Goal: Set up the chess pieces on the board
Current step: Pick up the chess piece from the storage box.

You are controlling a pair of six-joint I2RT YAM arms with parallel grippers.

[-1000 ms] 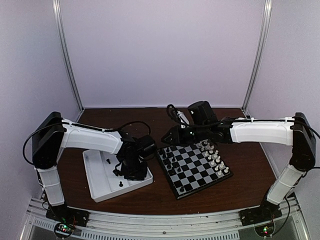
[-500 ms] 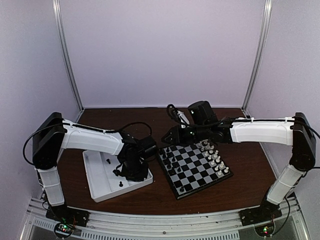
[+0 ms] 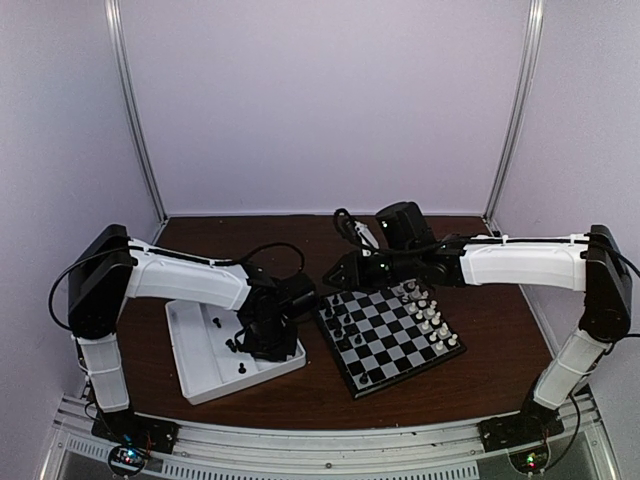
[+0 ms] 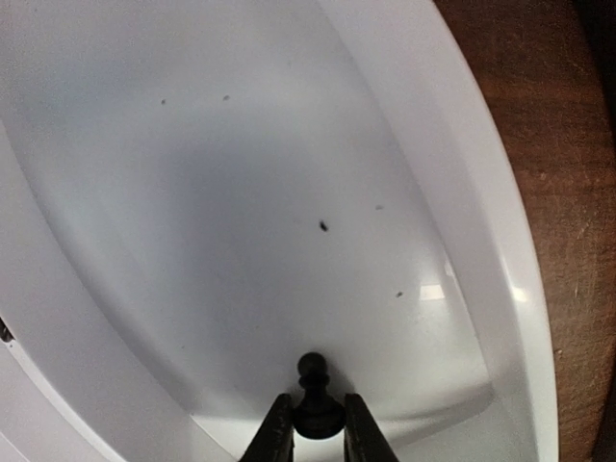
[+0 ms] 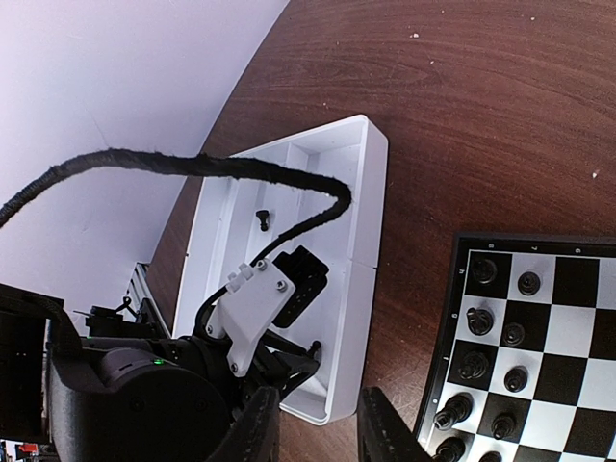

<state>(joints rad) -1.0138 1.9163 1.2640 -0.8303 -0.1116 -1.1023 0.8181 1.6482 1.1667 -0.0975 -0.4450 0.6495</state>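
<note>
— Where is the left gripper (image 4: 311, 438)?
— Down in the white tray (image 4: 481, 241), at nine o'clock from the board (image 3: 390, 335). Its fingers are pinched on the base of a black pawn (image 4: 314, 409).
— And the right gripper (image 5: 318, 428)?
— Over the table (image 5: 481, 96), off the board's eleven o'clock corner, fingers apart and holding nothing.
— What's on the board?
— Black pieces (image 3: 338, 318) along its nine o'clock side, white pieces (image 3: 432, 315) along three o'clock.

The left claw (image 4: 317, 423) pinches a small black pawn (image 4: 313, 390) by its base inside the white tray (image 4: 462, 192).
</note>
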